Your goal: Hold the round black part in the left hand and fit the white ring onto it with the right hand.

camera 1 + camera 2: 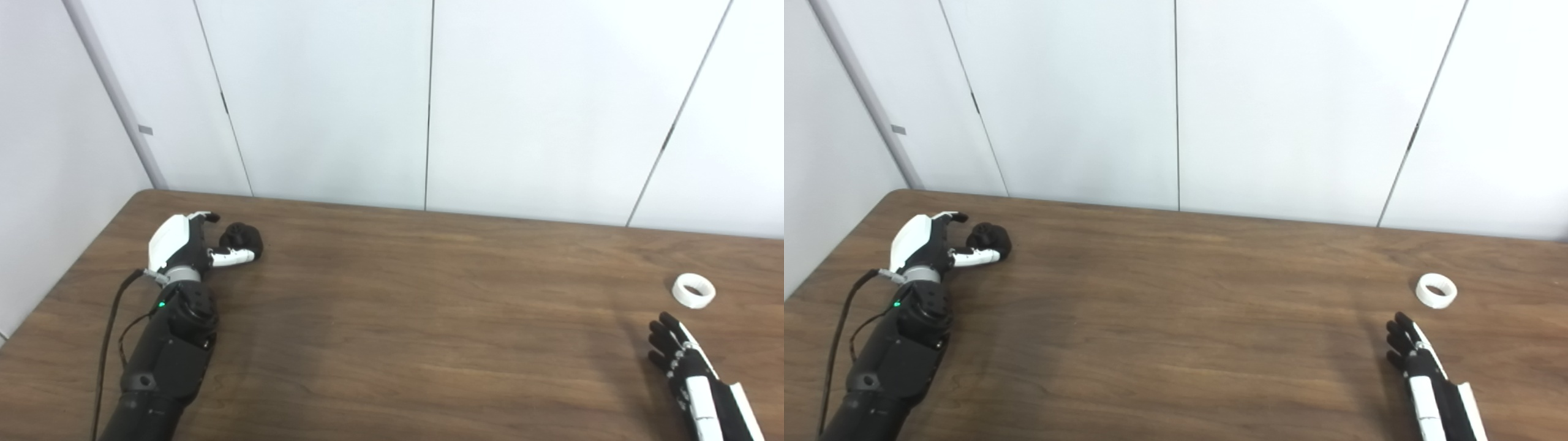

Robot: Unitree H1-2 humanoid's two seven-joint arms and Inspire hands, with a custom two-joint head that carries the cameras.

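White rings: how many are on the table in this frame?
1. The white ring lies flat near the table's right edge, just beyond the right hand, untouched. Nothing in view could hide another.

Left hand (184,242): resting on the bench (429,331), fingers curling beside the round black part (243,237).
Right hand (692,367): lying near the white ring (693,290), not touching it, fingers extending.
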